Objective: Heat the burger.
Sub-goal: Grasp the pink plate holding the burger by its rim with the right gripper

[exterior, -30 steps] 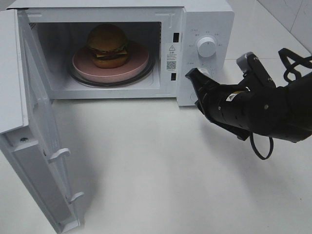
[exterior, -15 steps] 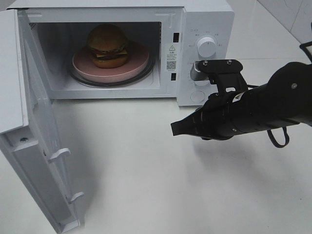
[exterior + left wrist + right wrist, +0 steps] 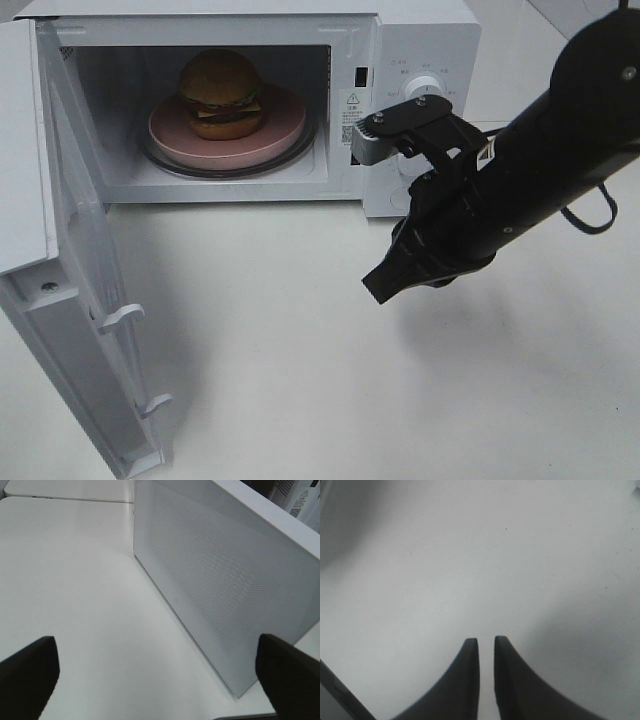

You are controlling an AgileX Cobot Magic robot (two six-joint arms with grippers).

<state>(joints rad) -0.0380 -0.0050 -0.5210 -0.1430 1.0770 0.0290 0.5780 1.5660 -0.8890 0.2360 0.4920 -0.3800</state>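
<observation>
The burger (image 3: 220, 92) sits on a round pink plate (image 3: 285, 125) inside the open white microwave (image 3: 420, 30), on its glass turntable. My right gripper (image 3: 378, 288) hangs over the table in front of the microwave's control panel, pointing down and to the left, well clear of the burger. In the right wrist view its fingers (image 3: 486, 642) are almost together over bare table and hold nothing. My left gripper (image 3: 155, 662) is open and empty, with the microwave door's outer face (image 3: 225, 590) ahead of it. It is out of the exterior high view.
The microwave door (image 3: 70, 330) stands swung wide open at the left and reaches to the front of the table. The upper knob (image 3: 425, 85) shows just above my right arm. The white table (image 3: 300, 380) stretches in front of the microwave.
My right gripper has left the lower knob on the control panel, swung left and now tips downward over the table. The burger, plate and door have not moved.
</observation>
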